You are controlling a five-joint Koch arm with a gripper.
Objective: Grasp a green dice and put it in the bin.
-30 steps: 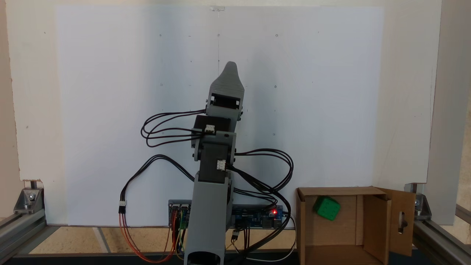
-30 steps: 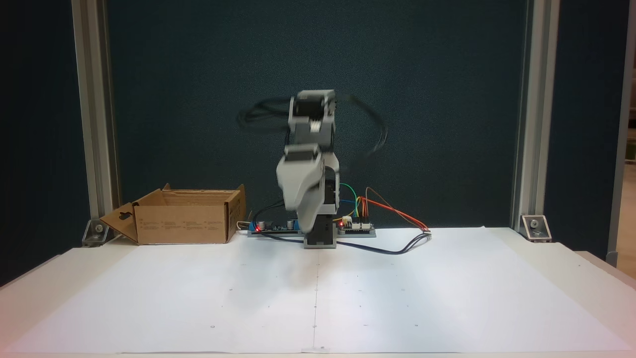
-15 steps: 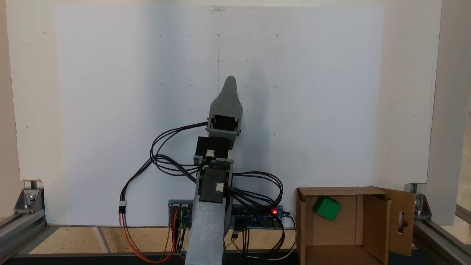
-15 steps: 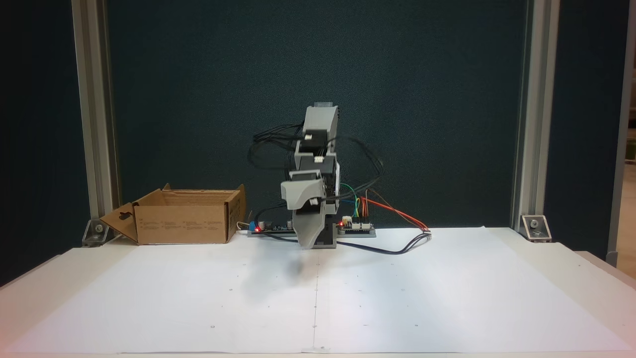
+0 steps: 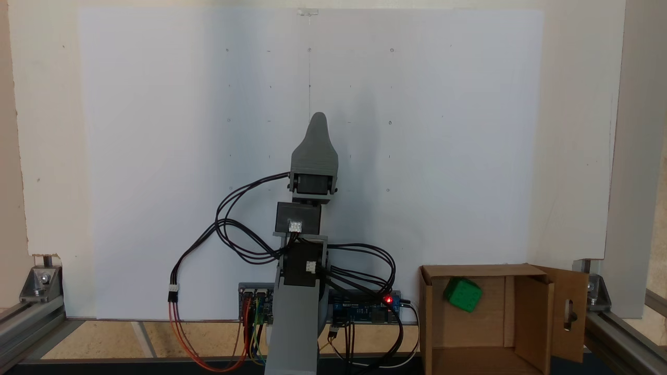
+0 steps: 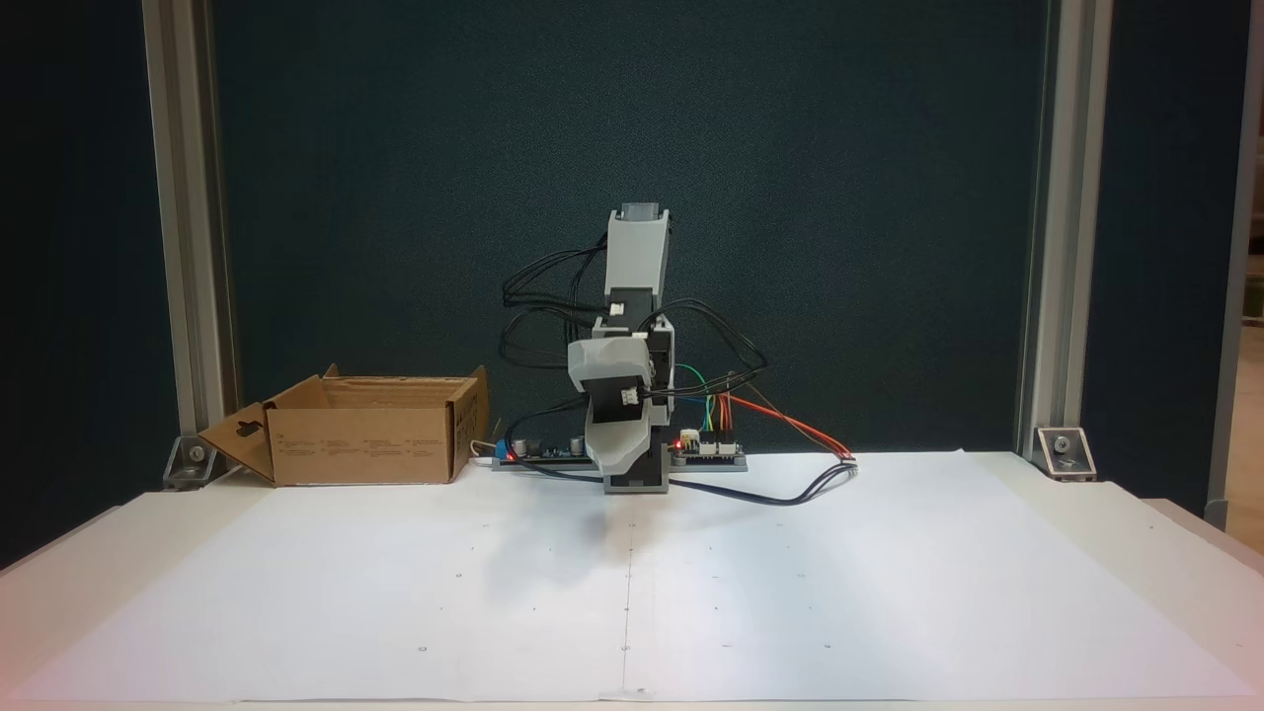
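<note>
Change: over the last second the arm has folded back and down toward its base, and the gripper (image 5: 318, 119) now sits lower over the white sheet (image 5: 156, 156) than before.
Meaning: this reads as a retreat after the drop; the task looks done.
Gripper state: cannot tell; one grey jaw hides the other in both fixed views, and nothing is seen in it.
Green dice (image 5: 462, 294): inside the bin (image 5: 529, 312), against its back-left inner corner, unmoved.
Dice versus gripper: well apart; the bin stands at the table's rear corner beside the base.
</note>
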